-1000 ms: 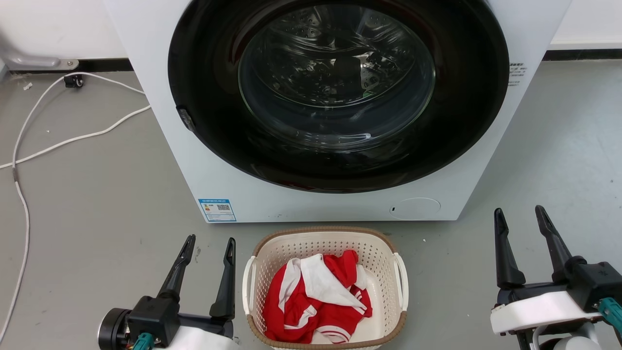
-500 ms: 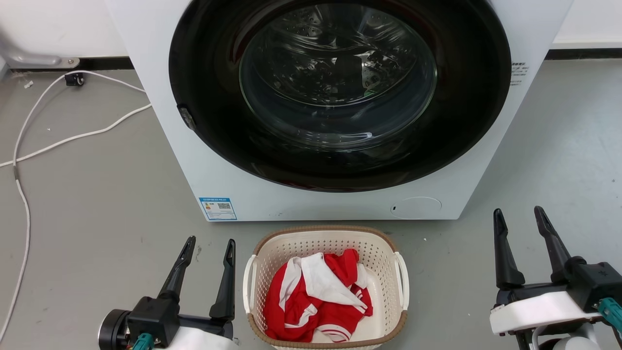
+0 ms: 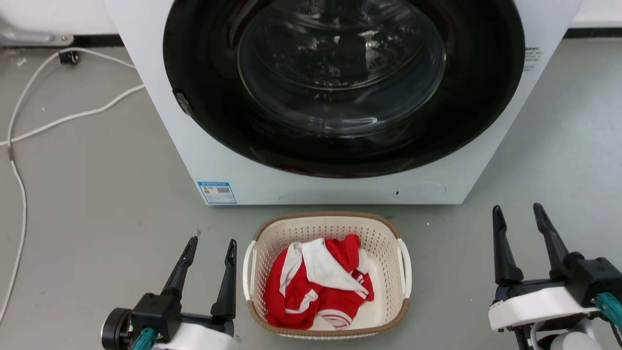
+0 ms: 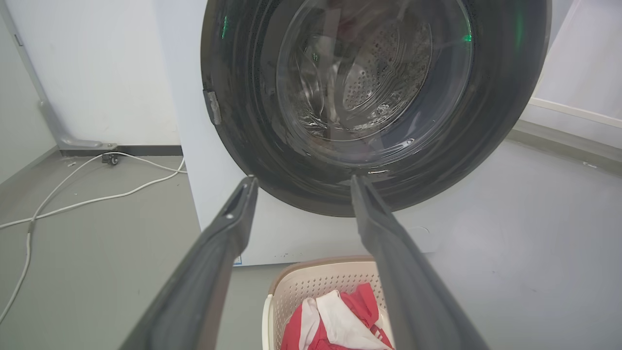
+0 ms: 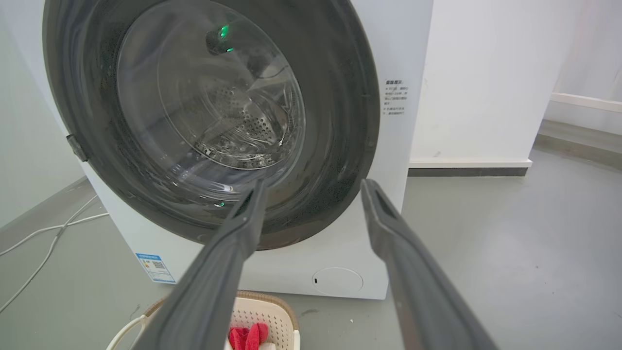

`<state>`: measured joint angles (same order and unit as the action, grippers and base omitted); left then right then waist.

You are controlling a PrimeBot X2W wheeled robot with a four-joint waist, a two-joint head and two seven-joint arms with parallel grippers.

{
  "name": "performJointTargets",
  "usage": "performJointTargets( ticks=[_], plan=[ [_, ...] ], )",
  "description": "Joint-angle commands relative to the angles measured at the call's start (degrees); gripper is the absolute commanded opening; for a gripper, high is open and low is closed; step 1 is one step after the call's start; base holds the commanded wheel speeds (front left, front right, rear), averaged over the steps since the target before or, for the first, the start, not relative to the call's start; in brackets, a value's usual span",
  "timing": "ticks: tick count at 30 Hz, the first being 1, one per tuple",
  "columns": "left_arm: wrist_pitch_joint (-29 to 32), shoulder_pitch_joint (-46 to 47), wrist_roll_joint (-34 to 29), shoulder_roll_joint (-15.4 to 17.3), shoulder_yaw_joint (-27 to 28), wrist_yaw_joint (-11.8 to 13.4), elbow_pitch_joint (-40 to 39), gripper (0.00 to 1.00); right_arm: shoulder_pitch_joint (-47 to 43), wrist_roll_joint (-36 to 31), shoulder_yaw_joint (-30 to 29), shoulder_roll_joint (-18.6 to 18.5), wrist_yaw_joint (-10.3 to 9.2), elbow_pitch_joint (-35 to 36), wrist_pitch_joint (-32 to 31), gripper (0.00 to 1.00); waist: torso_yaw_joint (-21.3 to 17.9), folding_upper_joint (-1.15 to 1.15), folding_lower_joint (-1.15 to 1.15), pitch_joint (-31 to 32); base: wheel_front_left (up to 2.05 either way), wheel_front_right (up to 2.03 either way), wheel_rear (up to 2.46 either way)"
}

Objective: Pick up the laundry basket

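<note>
Grey floor, white cable upper left — washing machine top centre, laundry basket just below; left gripper, right gripper both spread, empty.

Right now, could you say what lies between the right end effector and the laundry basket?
Head view: bare grey floor between right end effector and laundry basket.

The right pincer points at a white washing machine, its two dark fingers spread wide with nothing between them. Near the bottom edge, partly behind the left finger, sits the laundry basket with red cloth inside. A blue label marks the machine's lower left corner, and a white cable trails over the grey floor at far left.
</note>
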<state>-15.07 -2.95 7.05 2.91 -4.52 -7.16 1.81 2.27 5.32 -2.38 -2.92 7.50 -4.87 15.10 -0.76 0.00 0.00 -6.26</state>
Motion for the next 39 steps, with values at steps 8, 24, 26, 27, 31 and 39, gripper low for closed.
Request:
performJointTargets(
  ticks=[8,24,26,27,31,39],
  plan=[
    [-0.15,8.26,-0.62,0.33,1.4,-0.26,7.51,1.0,6.52,-1.78,-0.44,0.07,-0.02,-6.2,0.1,1.0,-0.03,0.0,0.0,-11.43,0.0,0.0,0.0],
    [-0.15,32.77,4.87,7.71,-7.84,-0.33,31.87,1.0,27.52,-5.1,1.47,0.06,-0.02,-27.35,-5.54,1.0,1.4,0.0,0.0,-30.6,0.0,0.0,0.0],
    [-0.15,35.41,5.93,8.24,-9.64,-0.33,35.14,1.0,29.58,-3.9,1.44,0.05,-0.02,-30.36,-5.93,1.0,1.85,0.0,0.0,-32.2,0.0,0.0,0.0],
    [-0.15,36.71,6.59,8.41,-10.57,-0.33,36.71,1.0,30.52,-4.01,1.38,0.06,-0.02,-31.73,-6.01,1.0,2.08,0.0,0.0,-32.96,0.0,0.0,0.0],
    [-0.15,41.46,9.2,8.87,-14.89,-0.33,43.63,1.0,33.76,-4.79,0.98,0.06,-0.02,-36.62,-6.71,1.0,2.77,0.0,0.0,-35.55,0.0,0.0,0.0],
    [-0.14,49.87,15.47,9.85,-24.27,-0.33,53.44,1.0,39.7,-4.22,0.4,0.05,-0.02,-45.15,-8.99,1.0,3.13,0.0,0.0,-39.54,0.0,0.0,0.0]
  ],
)
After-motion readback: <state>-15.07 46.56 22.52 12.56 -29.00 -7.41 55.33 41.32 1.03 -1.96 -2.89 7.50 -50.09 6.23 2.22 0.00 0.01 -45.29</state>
